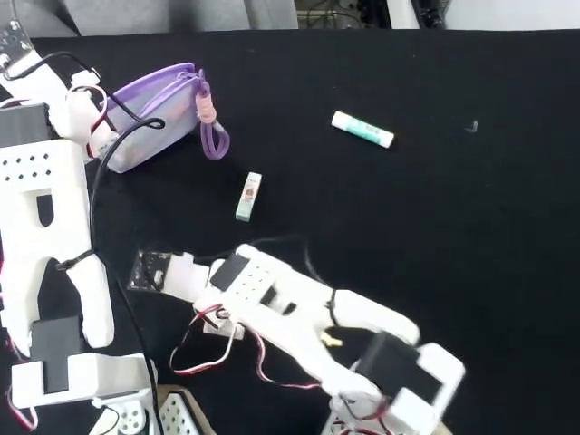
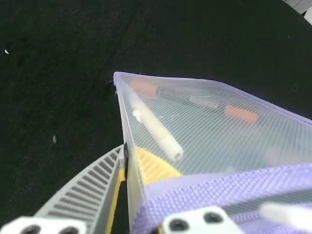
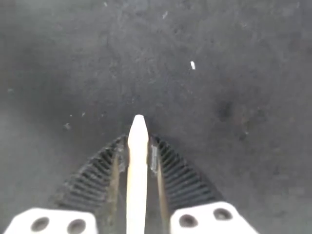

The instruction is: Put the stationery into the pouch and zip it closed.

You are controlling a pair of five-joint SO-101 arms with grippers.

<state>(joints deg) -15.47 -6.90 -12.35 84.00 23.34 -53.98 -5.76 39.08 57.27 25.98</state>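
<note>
Closest to the arms' bases, the right gripper point(image 3: 138, 146) sits low over the black table point(image 1: 453, 272). Its jaws are clenched on a slim pale stick point(image 3: 137, 190), which runs up between the two dark ribbed fingers point(image 3: 183, 180) and pokes its rounded tip just past them. In the high view this arm lies stretched across the near part of the table, with its gripper end toward the left arm's side.

A little farther out, a small block point(image 1: 248, 197), white with green at the ends, lies flat on the table. It is apart from both grippers, between the right arm and the pouch.

Farther still, on the left side, the left gripper point(image 2: 126, 153) grasps the pouch point(image 2: 219, 141) at one end. One pale ribbed finger lies against the outside of the clear striped wall, and the other shows yellow through it from the far side. The pouch has a purple zip band, and a purple strap point(image 1: 216, 140) hangs off the end away from the gripper. Through the wall a white pen point(image 2: 156, 129) and some orange pieces point(image 2: 241, 114) show inside. Whether the zip is open I cannot tell.

At about the same depth but toward the right, a glue stick point(image 1: 362, 129), white with a green band, lies on its side on the table, well apart from the pouch and from both grippers
</note>
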